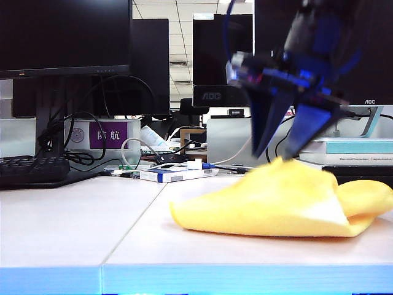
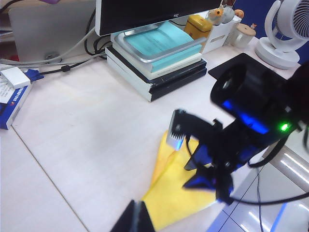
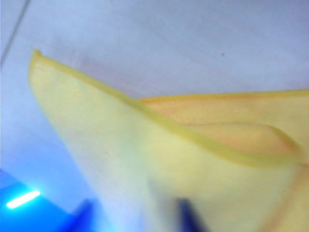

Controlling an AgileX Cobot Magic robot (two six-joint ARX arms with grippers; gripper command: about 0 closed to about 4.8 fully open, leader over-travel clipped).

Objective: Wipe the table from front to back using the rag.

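The yellow rag (image 1: pixel 276 200) lies folded and bunched on the off-white table (image 1: pixel 73 221), near its light blue front edge on the right. My right gripper (image 1: pixel 277 153) hangs straight over it, open, its two dark fingers spread with their tips at the top of the rag's raised fold. In the right wrist view the rag (image 3: pixel 159 159) fills much of the frame, and the blurred fingertips (image 3: pixel 190 217) stand apart over it. My left gripper (image 2: pixel 136 215) is shut and empty, held high above the table; it is out of the exterior view.
A stack of books with a teal tray (image 2: pixel 154 48) sits under a monitor behind the rag. A white-and-blue box (image 1: pixel 175 174), cables and a keyboard (image 1: pixel 34 169) lie at the back left. A white fan (image 2: pixel 285 34) stands at the far side.
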